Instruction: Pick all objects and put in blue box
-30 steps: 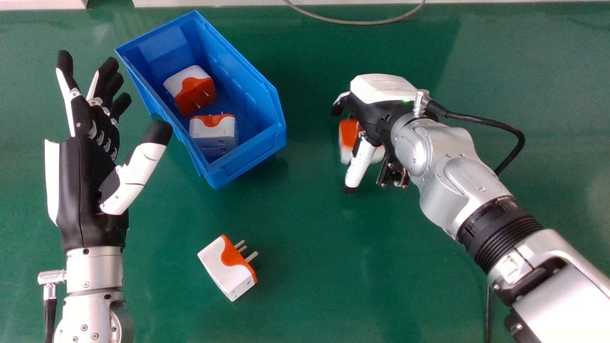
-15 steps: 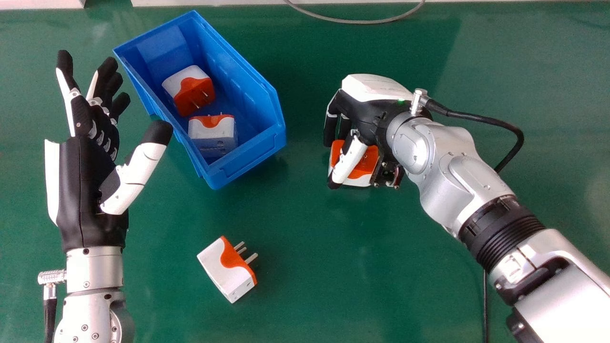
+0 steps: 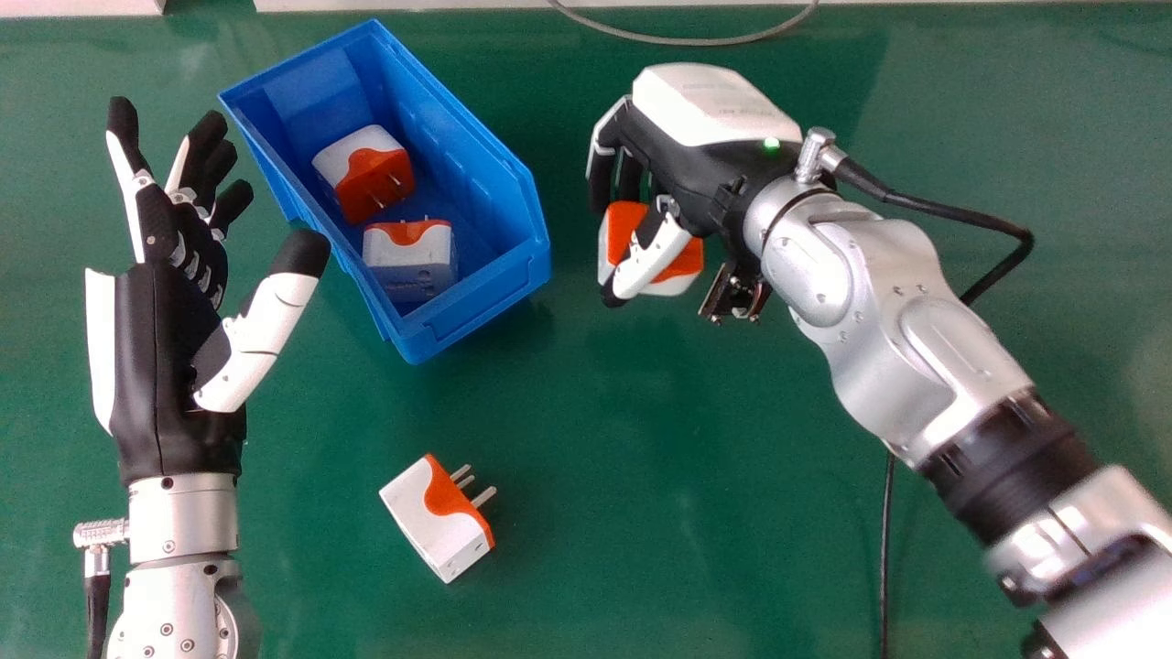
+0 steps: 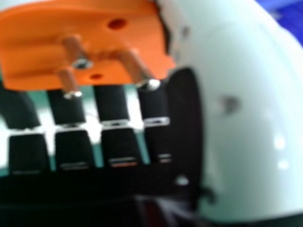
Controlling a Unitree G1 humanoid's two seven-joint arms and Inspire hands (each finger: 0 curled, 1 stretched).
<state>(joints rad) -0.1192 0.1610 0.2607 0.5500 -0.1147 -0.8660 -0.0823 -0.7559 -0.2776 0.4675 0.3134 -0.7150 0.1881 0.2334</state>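
Note:
My right hand (image 3: 700, 169) has its fingers and thumb curled round a white and orange plug adapter (image 3: 626, 222), to the right of the blue box (image 3: 476, 322). In the right hand view the adapter's orange face (image 4: 28, 52) with metal pins lies against the thumb of my right hand (image 4: 246, 123). Two adapters rest inside the box, one farther back (image 3: 366, 165) and one near its front end (image 3: 412, 256). Another adapter (image 3: 435, 522) lies on the green table, pins pointing right. Left of the box, my left hand (image 3: 169, 357) is open and holds nothing.
A thin grey cable (image 3: 687, 41) curves along the table's far edge. A black cable (image 3: 934, 209) loops from my right wrist, and a dark cord (image 3: 884, 558) runs beneath the right forearm. Green tabletop (image 3: 586, 430) lies between the loose adapter and the right arm.
My right hand has closed round the adapter and moved it, first toward the robot, then away and slightly left. Its forearm has shifted too. The left hand stays put.

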